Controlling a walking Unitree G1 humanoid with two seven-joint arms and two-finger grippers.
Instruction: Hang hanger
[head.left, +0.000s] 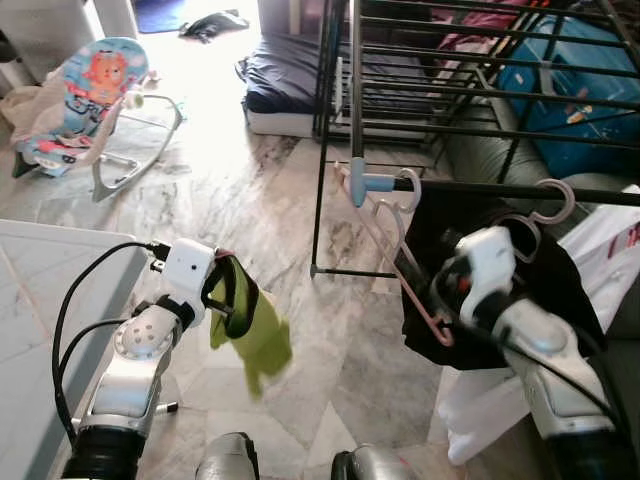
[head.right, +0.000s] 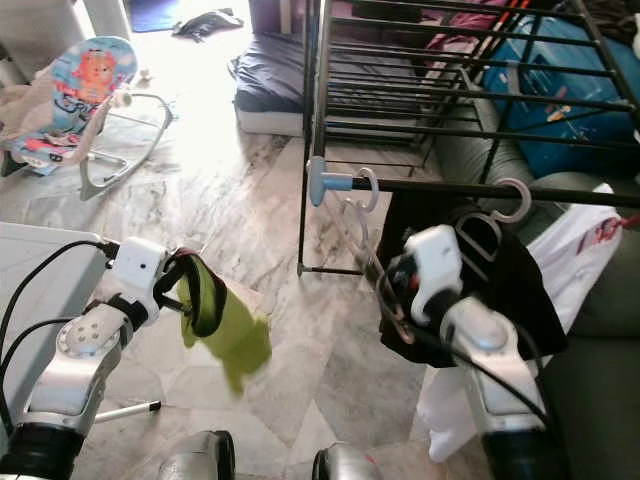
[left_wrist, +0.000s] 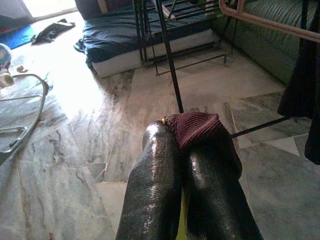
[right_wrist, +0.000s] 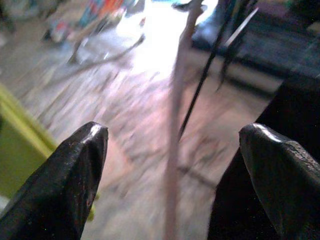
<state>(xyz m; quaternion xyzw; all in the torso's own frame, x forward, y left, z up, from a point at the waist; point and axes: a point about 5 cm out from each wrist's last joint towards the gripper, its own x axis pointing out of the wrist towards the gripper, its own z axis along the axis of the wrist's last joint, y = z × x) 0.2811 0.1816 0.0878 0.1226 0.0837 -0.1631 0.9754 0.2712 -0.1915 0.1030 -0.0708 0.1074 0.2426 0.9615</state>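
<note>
Two arms are up over the marble floor (head.left: 250, 190). Far left, a baby bouncer (head.left: 85, 100) sits by a white tabletop (head.left: 40, 300) edge. The left gripper (left_wrist: 185, 165) has its black fingers pressed together on a yellow-green garment (head.left: 255, 335) with a maroon cuff (left_wrist: 197, 127), the cloth dangling free above the floor. Behind, a dark mattress (head.left: 290, 75) lies on the ground beyond the black drying rack (head.left: 420, 70). Moving right, a pink hanger (head.left: 395, 250) hangs by its hook from the rack's front bar (head.left: 520, 190), next to the blue end cap (head.left: 365, 182), and slants down across a black garment (head.left: 450, 240) draped on that same bar. The right gripper (right_wrist: 172, 165) sits at the hanger's lower end, fingers spread wide with the pink bar running between them, not clamped. A second pale hook (head.left: 555, 200) hangs further right, beside white cloth (head.left: 610, 250) and a blue suitcase (head.left: 570, 80).
</note>
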